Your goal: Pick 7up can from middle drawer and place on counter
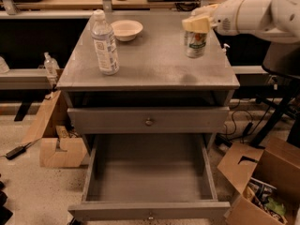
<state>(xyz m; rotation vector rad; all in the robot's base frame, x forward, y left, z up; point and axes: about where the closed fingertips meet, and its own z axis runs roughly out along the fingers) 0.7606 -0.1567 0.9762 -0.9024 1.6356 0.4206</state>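
Gripping the small pale-green aluminium 7up can [196,48], your cream two-finger gripper [195,32] hangs over the flat grey counter [150,64]; lower it upright; release only once it sits flat.

matt counter [150,65], smooth pincer [195,33] over metal can [196,47]

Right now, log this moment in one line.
gripper: holds 7up can | location: over counter, right side | middle drawer: open
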